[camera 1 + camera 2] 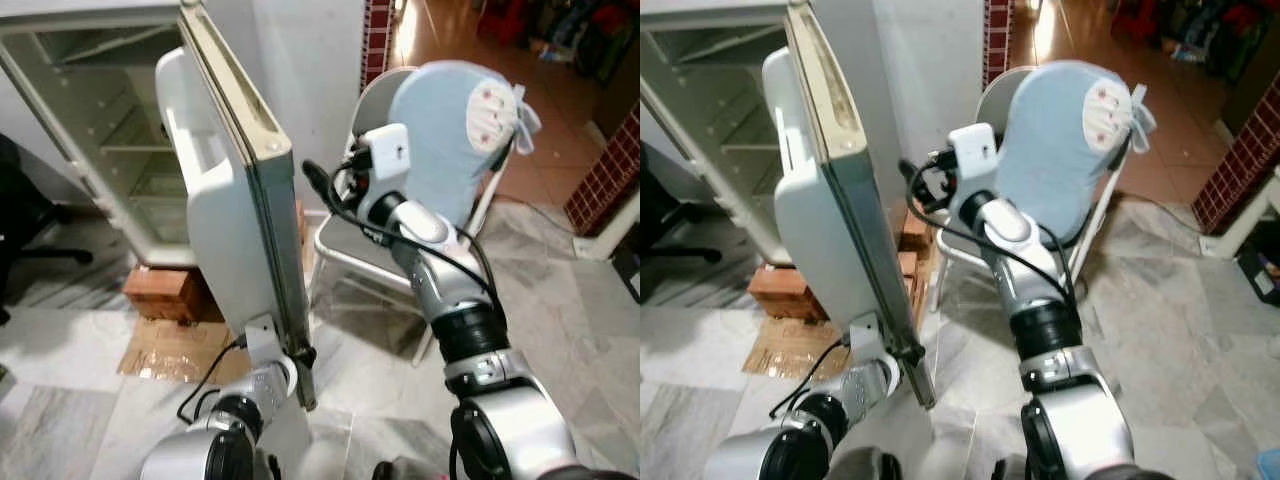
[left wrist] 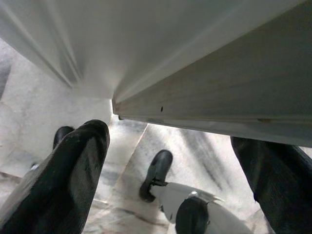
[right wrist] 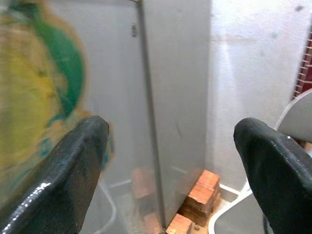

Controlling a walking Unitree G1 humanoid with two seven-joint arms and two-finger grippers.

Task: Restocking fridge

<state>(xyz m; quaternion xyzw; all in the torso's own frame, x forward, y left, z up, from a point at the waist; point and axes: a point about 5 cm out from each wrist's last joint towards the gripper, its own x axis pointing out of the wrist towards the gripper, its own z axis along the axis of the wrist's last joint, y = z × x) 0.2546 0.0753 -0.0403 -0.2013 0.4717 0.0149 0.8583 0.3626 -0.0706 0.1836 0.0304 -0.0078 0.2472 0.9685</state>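
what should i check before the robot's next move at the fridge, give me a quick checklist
1. Fridge door swung open: ok, its edge faces the camera.
2. Left gripper open: ok, its fingers are spread on either side of the door's free edge and hold nothing.
3. Right gripper open: ok, its fingers are spread and empty, facing the fridge's side.
4. Item to restock in hand: not ok, neither gripper holds anything.
5. Shelves free for stock: ok, the visible ones look bare.
6. Room beside the right arm: cannot tell, the chair with the blue cover stands close behind it.
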